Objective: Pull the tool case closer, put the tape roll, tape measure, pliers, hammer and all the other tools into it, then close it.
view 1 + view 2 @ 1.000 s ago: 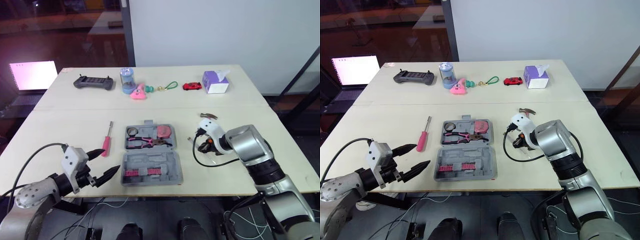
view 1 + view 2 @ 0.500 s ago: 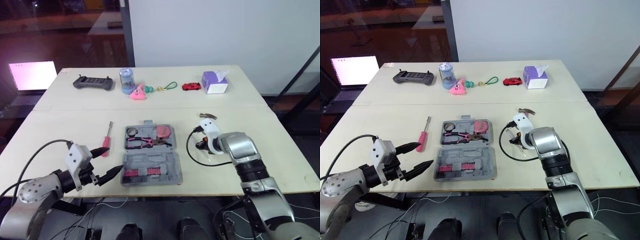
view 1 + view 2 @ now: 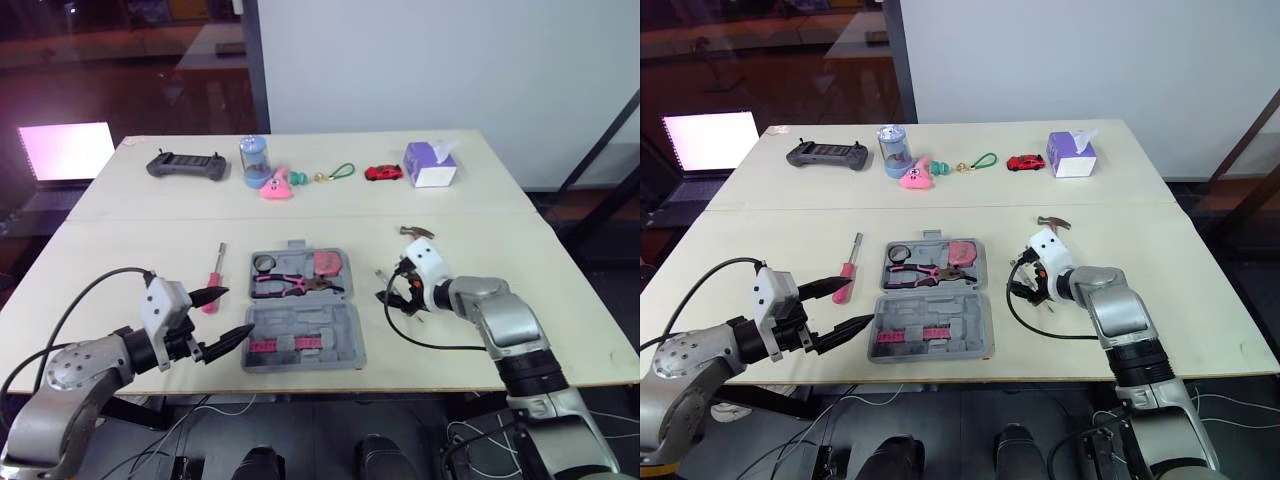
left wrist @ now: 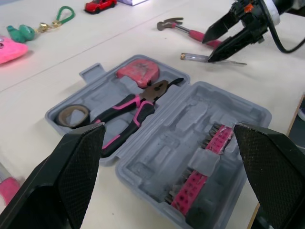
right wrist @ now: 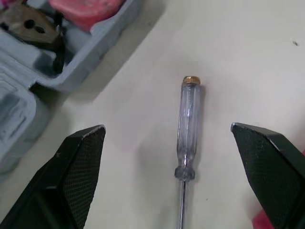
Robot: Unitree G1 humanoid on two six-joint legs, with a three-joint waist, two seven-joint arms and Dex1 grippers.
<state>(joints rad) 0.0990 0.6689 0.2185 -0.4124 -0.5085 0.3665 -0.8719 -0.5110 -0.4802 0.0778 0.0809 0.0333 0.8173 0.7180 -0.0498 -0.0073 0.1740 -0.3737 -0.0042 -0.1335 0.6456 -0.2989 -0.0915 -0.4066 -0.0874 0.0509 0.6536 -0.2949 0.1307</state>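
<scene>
- Grey plastic tool case (image 3: 335,332) lies open at the front middle of the pale surface (image 3: 130,250), already holding the black tape roll (image 3: 264,263), pink-handled pliers (image 3: 290,286) and pink tape measure (image 3: 328,263).
- Clear-handled screwdriver (image 5: 187,124) lies just right of it. The right tool (image 5: 167,126) has opened over it, fingers spread either side without touching, so a pickup looks likely next.
- Left tool (image 3: 238,312), also spread and empty, has edged up to the case's left front corner.
- Small hammer (image 3: 415,232) and pink-handled screwdriver (image 3: 214,282) are not yet packed.

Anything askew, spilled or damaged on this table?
Nothing looks spilled or damaged. The tool case lies open; a pink screwdriver, a clear screwdriver and the hammer lie outside it, not yet packed.
</scene>
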